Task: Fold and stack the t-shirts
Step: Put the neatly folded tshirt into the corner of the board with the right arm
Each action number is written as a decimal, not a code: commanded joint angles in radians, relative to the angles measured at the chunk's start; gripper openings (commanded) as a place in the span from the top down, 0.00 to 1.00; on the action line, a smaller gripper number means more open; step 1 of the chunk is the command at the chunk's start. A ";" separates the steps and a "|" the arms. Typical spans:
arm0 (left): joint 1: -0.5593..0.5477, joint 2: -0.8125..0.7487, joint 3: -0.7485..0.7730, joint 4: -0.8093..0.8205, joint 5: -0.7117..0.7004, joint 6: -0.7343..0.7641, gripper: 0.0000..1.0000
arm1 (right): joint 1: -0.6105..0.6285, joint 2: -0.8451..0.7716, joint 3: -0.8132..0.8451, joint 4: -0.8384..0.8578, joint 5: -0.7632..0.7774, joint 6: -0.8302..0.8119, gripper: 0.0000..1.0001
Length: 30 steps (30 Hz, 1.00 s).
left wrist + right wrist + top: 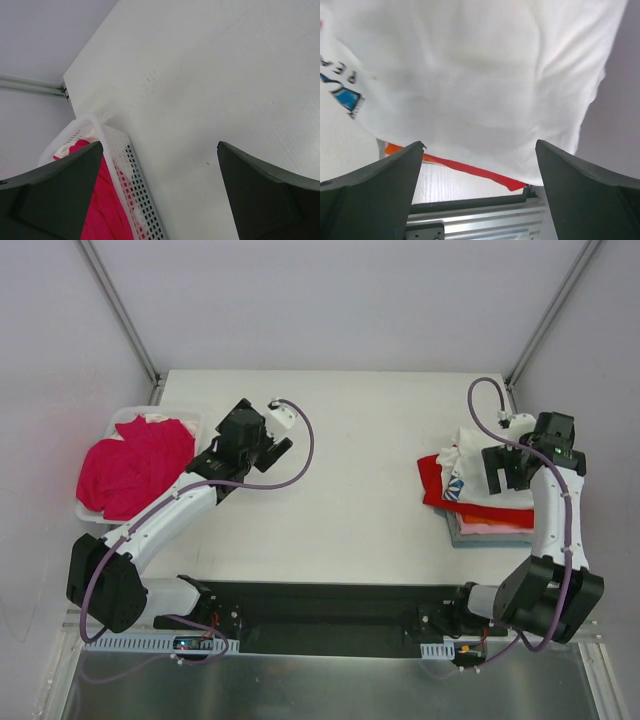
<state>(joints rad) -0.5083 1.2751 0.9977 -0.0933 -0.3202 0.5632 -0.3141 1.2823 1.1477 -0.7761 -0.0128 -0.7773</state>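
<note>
A stack of folded t-shirts (pixel 478 502) lies at the right of the table. A white tee with blue print and dark lettering (pixel 470 462) (pixel 470 75) is on top, over a red one (pixel 432 480) (pixel 470 170), with pink and light-blue layers at the bottom. An orange edge (pixel 395 148) peeks out beneath. My right gripper (pixel 508 475) (pixel 480 195) hovers open over the white tee and holds nothing. A crumpled magenta tee (pixel 135 465) (pixel 102 210) fills the white basket (pixel 122 420) (pixel 135 185) at the left. Just right of the basket my left gripper (pixel 240 422) (pixel 160 200) is open and empty over bare table.
The white table (pixel 350 470) lies between the basket and the stack. Grey walls with metal corner posts (pixel 120 310) close the back. A black rail and the aluminium frame (pixel 470 217) run along the near edge.
</note>
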 commanded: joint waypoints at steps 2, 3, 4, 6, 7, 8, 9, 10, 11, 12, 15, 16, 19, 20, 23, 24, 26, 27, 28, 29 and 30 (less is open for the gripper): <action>0.010 0.009 0.019 0.015 -0.003 -0.028 0.01 | 0.098 -0.057 0.147 -0.049 -0.027 0.062 0.00; 0.010 0.013 0.028 0.017 -0.005 -0.031 0.01 | 0.122 -0.045 0.170 -0.052 -0.012 0.067 0.00; 0.010 0.018 0.033 0.015 -0.008 -0.031 0.01 | 0.169 -0.032 0.188 -0.057 -0.003 0.076 0.00; 0.010 0.024 0.042 0.015 -0.008 -0.032 0.01 | 0.219 -0.012 0.242 -0.063 0.039 0.084 0.00; 0.010 0.027 0.045 0.015 -0.010 -0.034 0.00 | 0.265 0.008 0.253 -0.061 0.045 0.095 0.00; 0.010 0.029 0.045 0.015 -0.016 -0.031 0.01 | 0.285 0.012 0.262 -0.054 0.051 0.099 0.03; 0.010 0.033 0.048 0.017 -0.019 -0.031 0.01 | 0.306 0.020 0.276 -0.051 0.065 0.104 0.03; 0.011 0.038 0.050 0.017 -0.023 -0.029 0.01 | 0.346 0.035 0.282 -0.043 0.074 0.105 0.04; 0.011 0.040 0.050 0.017 -0.028 -0.028 0.01 | 0.365 0.044 0.287 -0.038 0.080 0.118 0.03; 0.011 0.043 0.047 0.020 -0.028 -0.028 0.01 | 0.381 0.051 0.293 -0.034 0.095 0.122 0.03; 0.011 0.044 0.047 0.026 -0.034 -0.026 0.01 | 0.441 0.075 0.290 -0.011 0.123 0.139 0.03; 0.016 0.043 0.048 0.027 -0.036 -0.026 0.01 | 0.464 0.083 0.290 -0.006 0.132 0.144 0.04; 0.017 0.043 0.053 0.027 -0.034 -0.028 0.01 | 0.503 0.103 0.285 0.000 0.152 0.151 0.04; 0.019 0.041 0.053 0.030 -0.033 -0.029 0.01 | 0.513 0.104 0.282 0.004 0.157 0.151 0.03; 0.019 0.038 0.052 0.030 -0.028 -0.031 0.01 | 0.538 0.109 0.282 0.015 0.184 0.156 0.03; 0.019 0.036 0.050 0.029 -0.026 -0.032 0.01 | 0.543 0.115 0.284 0.012 0.191 0.159 0.04; 0.019 0.033 0.047 0.030 -0.026 -0.034 0.00 | 0.552 0.118 0.282 0.011 0.194 0.161 0.03; 0.019 0.032 0.042 0.032 -0.025 -0.034 0.01 | 0.555 0.118 0.282 0.011 0.194 0.162 0.03; 0.019 0.030 0.041 0.032 -0.023 -0.034 0.01 | 0.556 0.115 0.279 0.014 0.186 0.164 0.03; 0.019 0.030 0.038 0.033 -0.023 -0.037 0.01 | 0.558 0.114 0.279 0.015 0.180 0.167 0.04; 0.019 0.027 0.035 0.035 -0.022 -0.039 0.01 | 0.561 0.115 0.279 0.015 0.177 0.168 0.04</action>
